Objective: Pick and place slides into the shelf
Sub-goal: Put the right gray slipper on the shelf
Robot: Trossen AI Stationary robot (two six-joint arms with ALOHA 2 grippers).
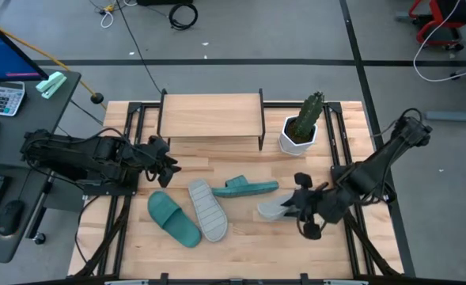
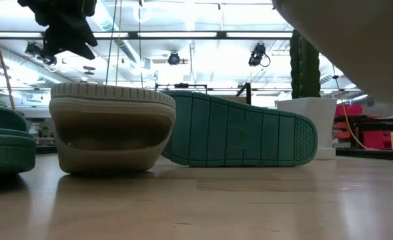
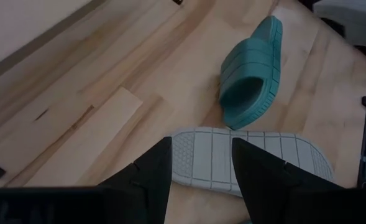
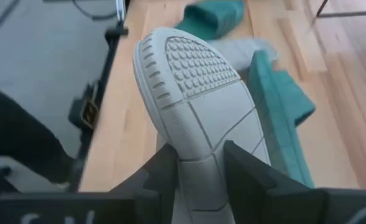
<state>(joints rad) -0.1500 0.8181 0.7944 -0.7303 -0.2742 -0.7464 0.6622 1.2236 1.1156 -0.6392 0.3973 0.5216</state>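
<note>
The slatted wooden worktop [image 1: 240,237] stands on a grey floor with cables, and the wood-topped shelf [image 1: 210,111] sits at its back beside a potted cactus [image 1: 302,125]. Only the low view shows ceiling lights. The right hand [image 4: 198,165] is part-open around a pale grey slide [image 4: 198,93] at its sole. The left hand [image 3: 201,165] hovers part-open over another grey slide [image 3: 251,162], a teal slide [image 3: 251,78] beyond it.
</note>
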